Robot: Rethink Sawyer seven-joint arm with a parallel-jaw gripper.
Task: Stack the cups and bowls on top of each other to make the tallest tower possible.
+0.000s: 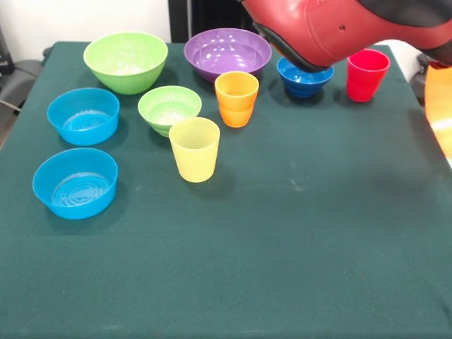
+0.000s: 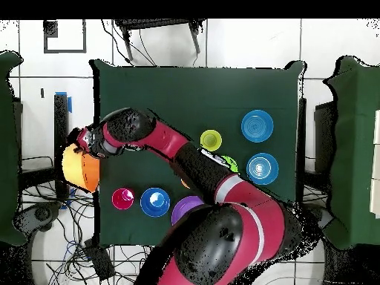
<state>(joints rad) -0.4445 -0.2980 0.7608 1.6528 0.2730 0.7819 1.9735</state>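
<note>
Three ribbed cups (image 1: 236, 99) stand upright unstacked; pincer (image 2: 83, 145) at huge orange bowl (image 2: 80, 169), grip unclear.

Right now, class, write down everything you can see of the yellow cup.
The yellow cup is a translucent plastic tumbler, faintly ribbed, taller than wide and wider at the rim. It stands upright, open end up and empty, on the green tablecloth. Nothing touches it; the small green bowl and orange cup stand just behind.

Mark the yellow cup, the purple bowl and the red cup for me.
yellow cup (image 1: 194, 152): front view, on its outer wall.
purple bowl (image 1: 227, 51): front view, on its inner floor.
red cup (image 1: 366, 78): front view, on its outer wall.
</note>
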